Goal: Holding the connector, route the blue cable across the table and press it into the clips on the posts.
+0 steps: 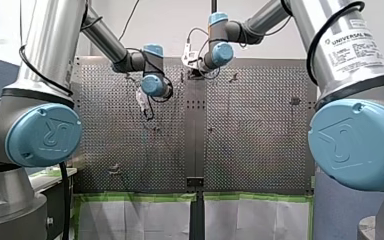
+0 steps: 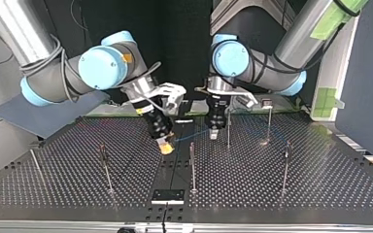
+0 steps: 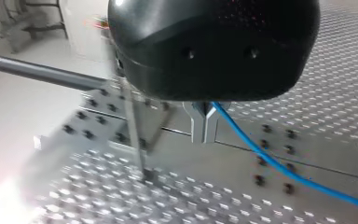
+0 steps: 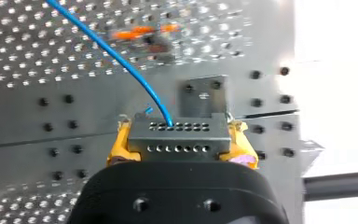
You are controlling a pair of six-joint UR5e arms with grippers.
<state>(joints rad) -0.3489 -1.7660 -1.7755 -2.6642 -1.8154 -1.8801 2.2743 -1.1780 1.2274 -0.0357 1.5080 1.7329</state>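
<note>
Over the desk (image 2: 320, 184), my right claw (image 2: 165, 145) clamps the connector (image 4: 178, 137) as anchor; my left claw (image 3: 204, 122) pinches the blue cable (image 3: 279, 168) to steer it.

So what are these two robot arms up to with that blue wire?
They are stringing a blue cable across the perforated table. My right hand, with yellow pads, is clamped on a grey connector at the cable's end. My left hand pinches the cable a little further along. Both hang near the table's middle line, among thin upright posts. As far as these views show, the cable is not pressed into any post's clip yet.
</note>
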